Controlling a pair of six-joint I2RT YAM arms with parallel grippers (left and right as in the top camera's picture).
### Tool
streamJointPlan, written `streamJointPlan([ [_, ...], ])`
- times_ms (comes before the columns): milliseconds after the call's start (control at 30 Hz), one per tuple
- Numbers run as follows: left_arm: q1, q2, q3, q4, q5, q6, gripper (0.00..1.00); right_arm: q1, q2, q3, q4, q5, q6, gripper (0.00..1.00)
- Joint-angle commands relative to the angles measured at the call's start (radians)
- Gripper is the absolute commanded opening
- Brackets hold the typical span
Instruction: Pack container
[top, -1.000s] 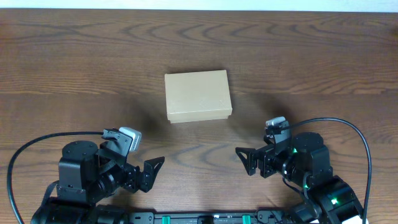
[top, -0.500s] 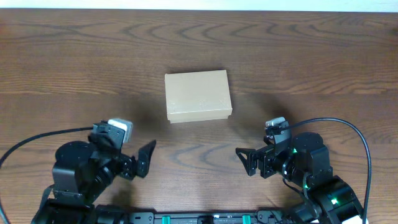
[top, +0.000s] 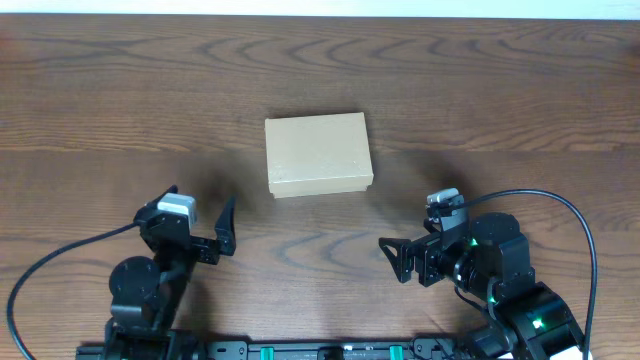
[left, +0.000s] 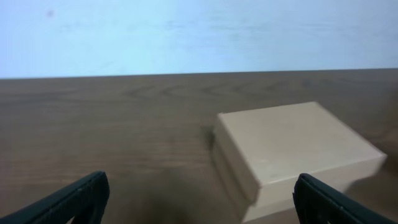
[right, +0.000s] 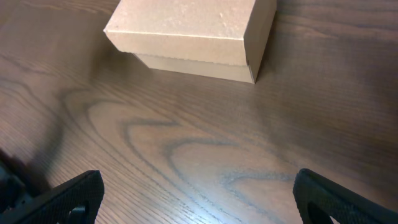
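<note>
The container (top: 318, 153) is a tan cardboard box with its lid shut, lying flat at the middle of the wooden table. My left gripper (top: 199, 207) is open and empty, near and left of the box, pointing toward the far side. In the left wrist view the box (left: 292, 146) lies ahead to the right of the open jaws (left: 199, 194). My right gripper (top: 391, 258) is open and empty, near and right of the box, pointing left. In the right wrist view the box (right: 193, 31) lies ahead, apart from the jaws (right: 197, 190).
The dark wooden table (top: 520, 110) runs to a pale wall (left: 186, 31) at the far edge. Black cables loop beside each arm base, one on the left (top: 60, 245) and one on the right (top: 570, 215). No other objects show.
My left arm has swung from pointing right to pointing toward the far side and has shifted left, with its jaws still open. The right arm and the box have not moved.
</note>
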Motion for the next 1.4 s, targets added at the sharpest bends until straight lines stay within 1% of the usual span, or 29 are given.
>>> streamJointPlan([
  [0, 0.02, -0.055, -0.044, 0.021, -0.079, -0.022, 0.95, 0.009, -0.002, 0.003, -0.002, -0.008, 0.011, 0.99],
  [200, 0.027, -0.154, -0.116, 0.021, -0.145, -0.036, 0.95, 0.009, -0.002, 0.003, -0.002, -0.007, 0.011, 0.99],
  [500, 0.032, -0.278, -0.236, 0.036, -0.151, -0.037, 0.95, 0.008, -0.002, 0.003, -0.002, -0.008, 0.011, 0.99],
  [667, 0.032, -0.278, -0.28, 0.07, -0.151, -0.036, 0.95, 0.009, -0.002, 0.003, -0.002, -0.007, 0.011, 0.99],
  [767, 0.032, -0.278, -0.296, 0.057, -0.151, -0.036, 0.95, 0.008, -0.002, 0.003, -0.002, -0.007, 0.011, 1.0],
  [1367, 0.032, -0.277, -0.296, 0.058, -0.151, -0.035, 0.95, 0.008, -0.002, 0.003, -0.002, -0.007, 0.011, 0.99],
])
